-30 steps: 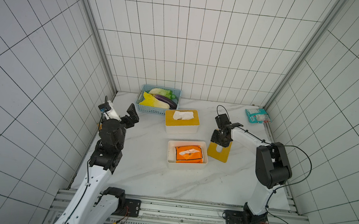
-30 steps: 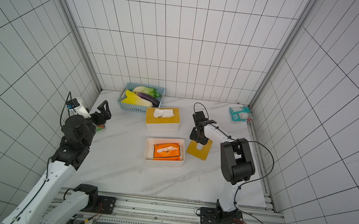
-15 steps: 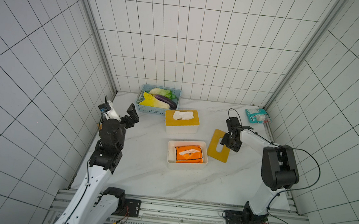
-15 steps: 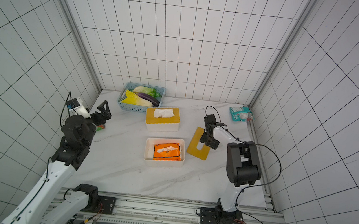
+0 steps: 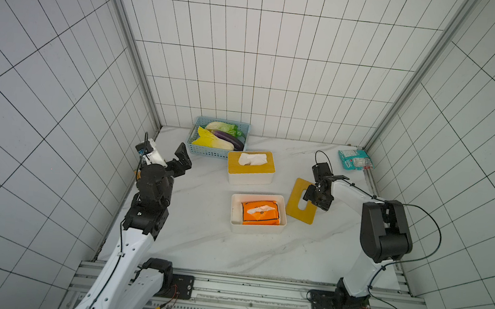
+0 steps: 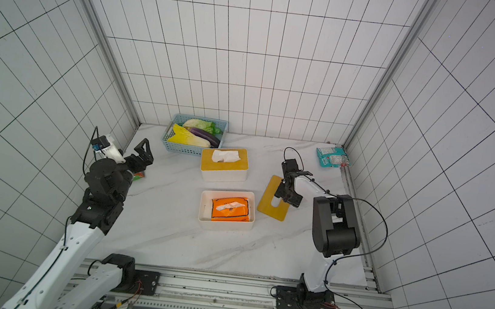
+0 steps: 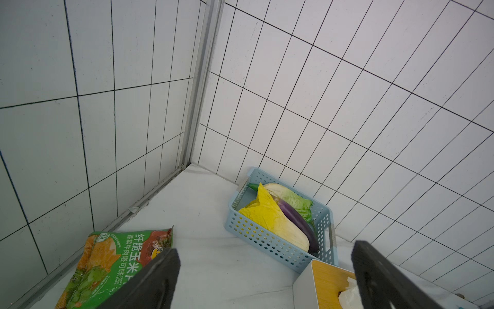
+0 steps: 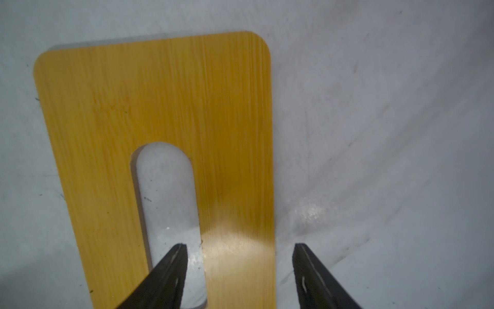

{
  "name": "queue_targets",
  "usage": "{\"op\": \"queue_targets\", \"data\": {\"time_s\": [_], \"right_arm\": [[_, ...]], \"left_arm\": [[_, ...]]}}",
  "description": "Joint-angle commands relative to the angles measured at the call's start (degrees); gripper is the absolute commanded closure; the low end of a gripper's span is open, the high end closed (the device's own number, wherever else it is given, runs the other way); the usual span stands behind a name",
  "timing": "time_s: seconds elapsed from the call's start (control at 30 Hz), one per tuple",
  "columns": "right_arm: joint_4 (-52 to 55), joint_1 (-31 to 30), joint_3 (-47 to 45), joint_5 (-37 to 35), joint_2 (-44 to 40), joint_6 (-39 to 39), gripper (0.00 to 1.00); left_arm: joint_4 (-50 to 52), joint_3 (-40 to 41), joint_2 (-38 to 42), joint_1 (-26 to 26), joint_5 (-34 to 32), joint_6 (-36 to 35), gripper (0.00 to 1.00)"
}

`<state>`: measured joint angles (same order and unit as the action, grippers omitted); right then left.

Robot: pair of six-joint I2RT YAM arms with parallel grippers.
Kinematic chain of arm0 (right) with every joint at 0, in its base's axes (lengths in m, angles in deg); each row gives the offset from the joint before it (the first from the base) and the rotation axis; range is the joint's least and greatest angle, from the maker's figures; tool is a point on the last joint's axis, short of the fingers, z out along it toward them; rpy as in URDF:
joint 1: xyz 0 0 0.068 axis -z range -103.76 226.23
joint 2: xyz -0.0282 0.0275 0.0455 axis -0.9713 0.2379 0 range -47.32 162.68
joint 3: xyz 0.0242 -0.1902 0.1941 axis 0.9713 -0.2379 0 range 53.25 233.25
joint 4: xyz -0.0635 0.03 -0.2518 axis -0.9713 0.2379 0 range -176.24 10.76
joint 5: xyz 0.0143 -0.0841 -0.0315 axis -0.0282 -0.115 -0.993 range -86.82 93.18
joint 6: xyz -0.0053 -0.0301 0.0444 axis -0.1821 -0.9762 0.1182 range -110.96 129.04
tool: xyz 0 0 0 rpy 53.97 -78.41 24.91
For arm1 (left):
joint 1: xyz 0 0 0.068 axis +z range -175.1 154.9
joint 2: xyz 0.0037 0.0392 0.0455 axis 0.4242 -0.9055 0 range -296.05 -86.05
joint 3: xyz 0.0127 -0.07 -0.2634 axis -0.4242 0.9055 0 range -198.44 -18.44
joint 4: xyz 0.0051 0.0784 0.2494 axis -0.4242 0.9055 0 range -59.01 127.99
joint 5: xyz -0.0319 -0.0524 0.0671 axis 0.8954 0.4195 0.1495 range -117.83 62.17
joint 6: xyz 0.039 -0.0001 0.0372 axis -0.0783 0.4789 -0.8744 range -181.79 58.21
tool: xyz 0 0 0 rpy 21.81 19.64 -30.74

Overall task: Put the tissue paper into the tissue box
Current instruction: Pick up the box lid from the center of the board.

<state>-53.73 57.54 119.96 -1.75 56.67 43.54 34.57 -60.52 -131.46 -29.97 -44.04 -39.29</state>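
A tissue pack (image 5: 260,215) lies in the open box (image 5: 258,229); its lid (image 5: 300,216) rests flat just right, a closed box (image 5: 250,176) behind.

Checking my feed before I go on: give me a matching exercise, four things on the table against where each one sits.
1 wooden lid
2 orange tissue pack
3 eggplant
4 teal packet

A in the blue basket
B flat on the table beneath the open right gripper
C far corner on the robot's right
D in the open white box

Pairs: 1-B, 2-D, 3-A, 4-C
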Motion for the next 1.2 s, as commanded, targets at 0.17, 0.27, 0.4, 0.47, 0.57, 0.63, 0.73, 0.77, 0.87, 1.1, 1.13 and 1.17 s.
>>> {"op": "queue_targets", "data": {"time_s": [0.17, 0.27, 0.4, 0.47, 0.57, 0.63, 0.73, 0.77, 0.87, 1.1, 1.13, 1.17], "right_arm": [[0.66, 0.55, 0.10, 0.01, 3.10, -0.66, 0.33], [0.89, 0.57, 0.23, 0.18, 3.83, -0.76, 0.33], [0.89, 0.57, -0.42, 0.18, 4.04, -0.50, 0.34], [0.89, 0.51, -0.89, 0.27, 3.88, -0.33, 0.35], [0.89, 0.53, -1.46, 0.44, 3.70, -0.32, 0.35], [0.89, 0.51, -1.72, 0.51, 3.51, -0.18, 0.36], [0.80, 0.51, -2.09, 1.28, 3.42, 0.31, 0.37], [0.65, 0.58, -2.28, 1.94, 3.50, 0.53, 0.37], [-0.05, 0.30, -2.91, 3.08, 3.86, 0.77, 0.39], [0.01, -0.20, -2.56, 3.69, 5.90, 0.93, 0.50], [0.02, -0.27, -2.55, 3.83, 6.20, 0.92, 0.53], [-0.04, -0.34, -2.51, 3.95, 6.44, 0.92, 0.55]], "left_arm": [[-1.46, 0.60, 0.15, 0.20, 0.47, -0.12, 0.02], [-1.46, 0.60, 0.14, 0.21, 0.47, -0.22, 0.02], [-1.46, 0.59, 0.14, 0.20, 0.47, -0.20, 0.02], [-1.42, 0.54, 0.26, 0.20, 0.47, -0.22, 0.02], [-1.45, 0.60, 0.23, 0.20, 0.46, -0.12, 0.02], [-1.43, 0.59, 0.32, 0.21, 0.47, -0.13, 0.02], [-1.42, 0.64, 0.40, 0.25, 0.44, -0.09, 0.01], [-1.46, 0.66, 0.38, 0.21, 0.55, -0.14, 0.02], [-1.46, 0.60, 0.40, 0.20, 0.55, -0.16, 0.01], [-1.45, 0.69, 0.64, 0.21, 0.51, -0.08, 0.02], [-1.46, 0.68, 0.64, 0.23, 0.51, -0.07, 0.02], [-1.38, 0.68, 0.68, 0.21, 0.50, -0.05, 0.02]]}}
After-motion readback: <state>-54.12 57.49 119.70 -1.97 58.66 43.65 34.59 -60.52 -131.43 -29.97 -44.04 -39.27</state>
